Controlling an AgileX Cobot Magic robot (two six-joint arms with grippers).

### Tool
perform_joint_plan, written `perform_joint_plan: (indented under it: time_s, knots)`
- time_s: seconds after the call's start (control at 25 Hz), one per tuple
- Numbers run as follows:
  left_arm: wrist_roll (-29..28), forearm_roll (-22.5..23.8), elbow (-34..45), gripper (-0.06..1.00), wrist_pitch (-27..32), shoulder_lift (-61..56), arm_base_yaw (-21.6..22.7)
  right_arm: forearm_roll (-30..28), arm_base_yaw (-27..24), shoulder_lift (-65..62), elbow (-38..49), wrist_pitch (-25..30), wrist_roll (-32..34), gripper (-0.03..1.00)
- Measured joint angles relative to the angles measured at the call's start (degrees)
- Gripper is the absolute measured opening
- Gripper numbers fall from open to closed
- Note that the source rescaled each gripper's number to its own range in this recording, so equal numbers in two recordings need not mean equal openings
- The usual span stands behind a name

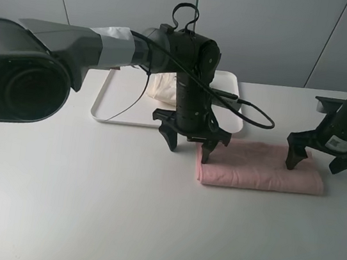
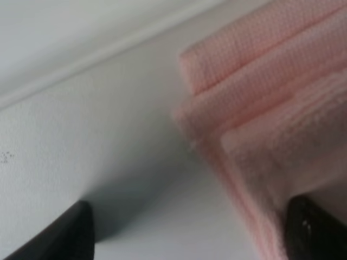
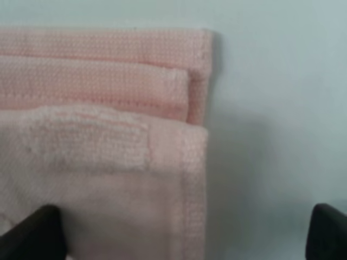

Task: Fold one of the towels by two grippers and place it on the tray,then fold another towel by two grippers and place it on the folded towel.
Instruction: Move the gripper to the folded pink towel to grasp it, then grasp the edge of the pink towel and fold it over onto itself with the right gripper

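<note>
Exterior high alone shows cream towel (image 1: 162, 88) on tray (image 1: 117, 96); wrist views show both open jaws straddling layered pink towel (image 2: 260, 97) ends.

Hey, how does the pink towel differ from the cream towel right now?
The pink towel lies on the table, the cream towel on the tray. The pink one is folded into a long strip, plainly seen; the cream one is a bundle mostly hidden behind the left arm. Both are pale cloth.
</note>
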Motion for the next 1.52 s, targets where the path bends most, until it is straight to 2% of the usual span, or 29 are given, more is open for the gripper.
perform_joint_plan:
  time_s: [0.24, 0.32, 0.52, 0.6, 0.68, 0.8, 1.28, 1.52]
  knots:
    - [0.3, 0.0, 0.0, 0.92, 0.0, 0.0, 0.0, 1.9, 0.1, 1.6, -0.1, 0.3, 0.0, 0.60]
    - [0.3, 0.0, 0.0, 0.92, 0.0, 0.0, 0.0, 2.2, 0.3, 2.2, -0.4, 0.7, 0.0, 0.56]
    - [0.3, 0.0, 0.0, 0.92, 0.0, 0.0, 0.0, 2.4, 0.3, 2.7, -0.6, 1.0, 0.0, 0.55]
    - [0.3, 0.0, 0.0, 0.92, 0.0, 0.0, 0.0, 2.7, 0.3, 2.8, -0.6, 1.0, 0.0, 0.51]
    - [0.3, 0.0, 0.0, 0.92, 0.0, 0.0, 0.0, 3.7, 0.5, 2.9, -0.6, 1.0, 0.0, 0.38]
    - [0.3, 0.0, 0.0, 0.92, 0.0, 0.0, 0.0, 5.5, 0.7, 2.9, -0.6, 1.0, 0.0, 0.10]
    - [0.4, 0.0, -0.1, 0.92, 0.0, 0.0, 0.0, 7.8, 0.4, 0.6, 1.0, -0.7, -4.7, 0.10]
    - [0.4, 0.0, -0.1, 0.92, 0.0, 0.0, 0.0, 9.6, 0.4, -3.2, 1.4, 3.5, -7.1, 0.10]
